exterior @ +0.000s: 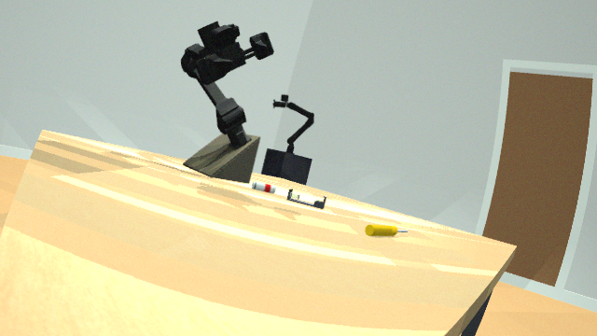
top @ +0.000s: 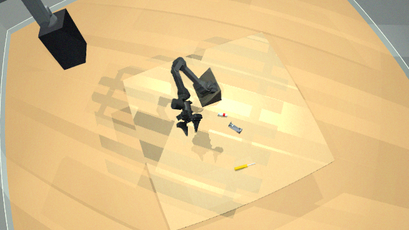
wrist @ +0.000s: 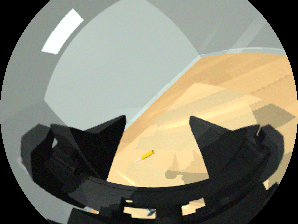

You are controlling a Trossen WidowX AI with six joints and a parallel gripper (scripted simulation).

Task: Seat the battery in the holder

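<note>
white battery [top: 222, 114] with red band; grey holder [top: 235, 128]; yellow-handled screwdriver [top: 244, 166].

A yellow-handled screwdriver [top: 243, 166] is lying on the wooden table [top: 96, 191], its thin metal tip pointing away from the handle; it is also showing in the exterior view [exterior: 383, 230] and as a small yellow streak in the wrist view [wrist: 147, 155]. A black box [exterior: 286, 166] is standing behind the table's far edge. A brown door [exterior: 536, 173] is sitting in the grey wall [exterior: 396, 93].
</note>
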